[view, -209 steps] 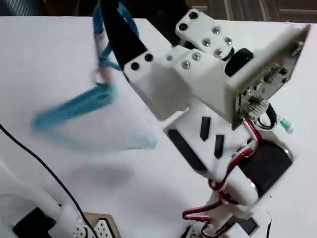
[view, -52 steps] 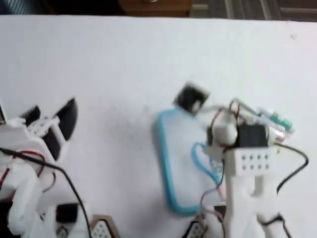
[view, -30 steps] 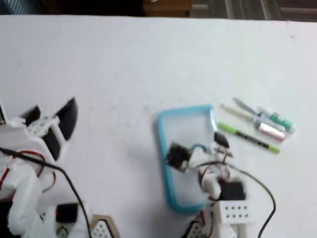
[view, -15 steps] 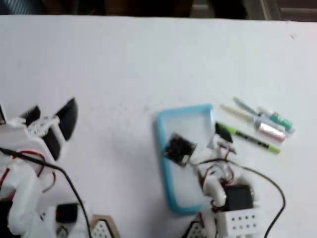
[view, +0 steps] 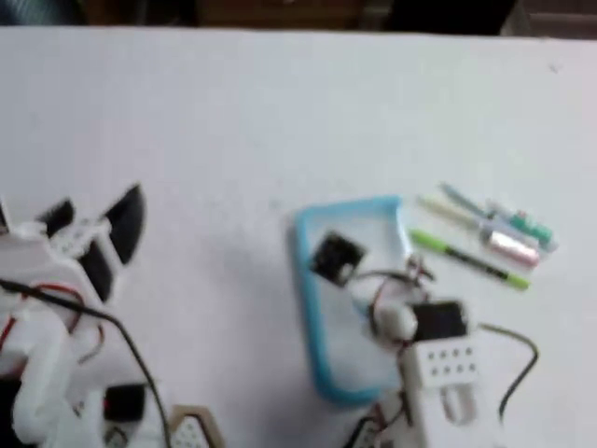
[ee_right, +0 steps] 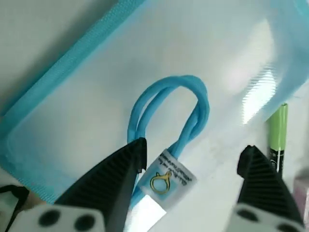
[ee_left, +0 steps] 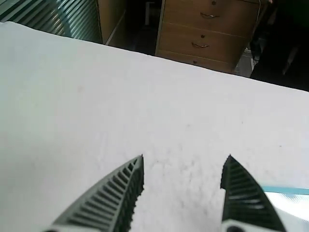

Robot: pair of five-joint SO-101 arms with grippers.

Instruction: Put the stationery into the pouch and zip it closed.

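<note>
Pouch [view: 334, 329] lies flat on the white table [view: 280, 112], blue-edged, see-thru, a bit right of centre and near the front edge. R gripper [view: 373, 266] hangs right over it, jaws spread wide, nothing pinched. Wrist cam: R gripper [ee_right: 193, 150] straddles the pouch's blue cord loop [ee_right: 169, 106], the white tag [ee_right: 166, 181] sits between the fingers, near the left one; can't tell if anything touches. Pouch [ee_right: 91, 92] looks empty inside, as far as it shows.

Stationery's out on the table, just right of the pouch: green pen [view: 466, 259] closest, its tip just beside the pouch's far right corner, then a pinkish tube [view: 508, 245], a teal-green marker [view: 522, 224] and a pale stick [view: 448, 213] bunched together beyond it. Green pen [ee_right: 276, 130] peeks in by the R finger.

L gripper [view: 93, 210] sits well apart at the left edge, jaws open, empty. Its own cam: L gripper [ee_left: 184, 162] over bare table [ee_left: 96, 96], a sliver of pouch edge [ee_left: 285, 191] by one finger, wooden drawers [ee_left: 207, 29] behind.
</note>
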